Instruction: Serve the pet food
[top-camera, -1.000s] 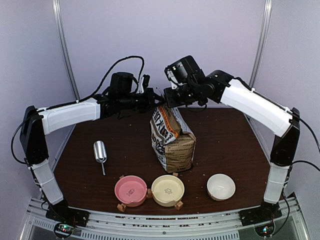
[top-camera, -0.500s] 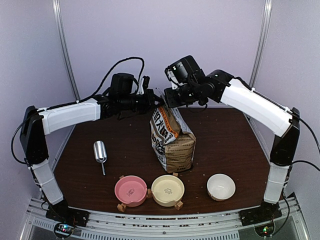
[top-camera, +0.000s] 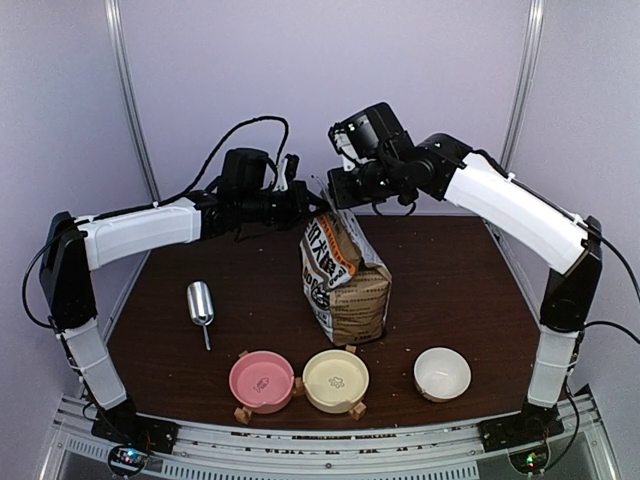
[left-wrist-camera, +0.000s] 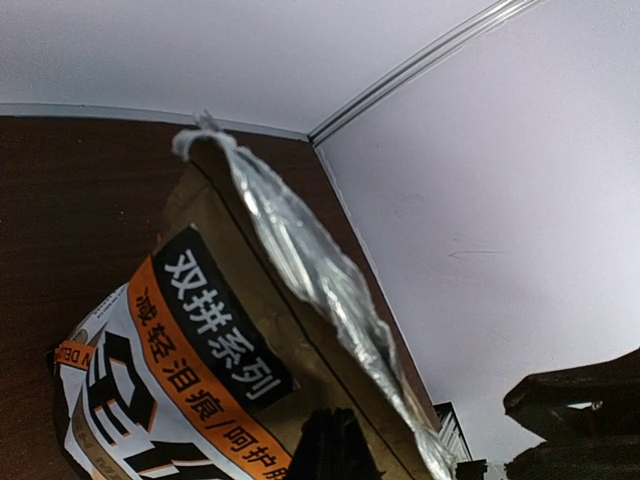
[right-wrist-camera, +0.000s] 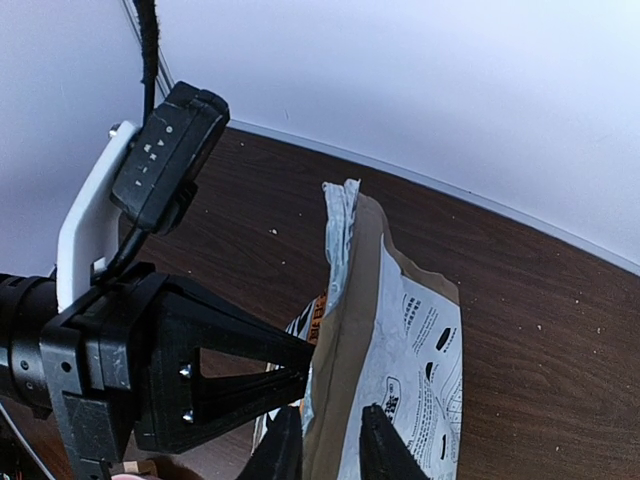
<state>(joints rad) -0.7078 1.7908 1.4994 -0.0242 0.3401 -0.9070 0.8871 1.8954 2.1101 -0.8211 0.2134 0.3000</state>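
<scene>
The pet food lay out of sight, presumably down inside the upright bag mid-counter, directly beneath both hands: left hand pinched together on the mouth's left lip, right hand straddling the opposite lip, fingers slightly parted, grip unclear.

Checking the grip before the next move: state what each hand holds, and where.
Left hand pinches the bag at its top edge. Right hand straddles that edge; whether it grips cannot be told.
</scene>
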